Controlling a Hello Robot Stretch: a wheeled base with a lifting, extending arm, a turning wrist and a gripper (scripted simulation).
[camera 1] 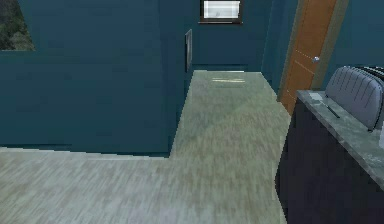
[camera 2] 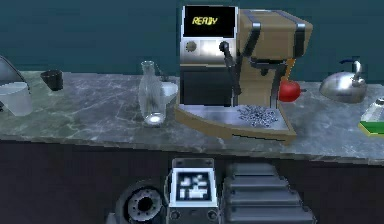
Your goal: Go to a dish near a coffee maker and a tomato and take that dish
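**Hand.** The hand [camera 2: 140, 205] appears as a dark round body at the bottom edge of the arm side view, below and left of the coffee maker [camera 2: 235, 65]. It sits beside a white marker square [camera 2: 195, 186]. Its far end cannot be made out. How wide it stands and whether it holds anything cannot be told.

**Surface.** The grey marbled surface [camera 2: 90, 120] carries the coffee maker.

**Items, located from the coffee maker:**
- The tomato [camera 2: 289, 91] is red and sits just right of it.
- The dish [camera 2: 52, 80] is a white bowl close on its left, partly behind the clear glass vessel.
- A clear glass vessel [camera 2: 150, 95] stands upright just left of it.
- A metal kettle [camera 2: 345, 86] stands to its right, beyond the tomato.
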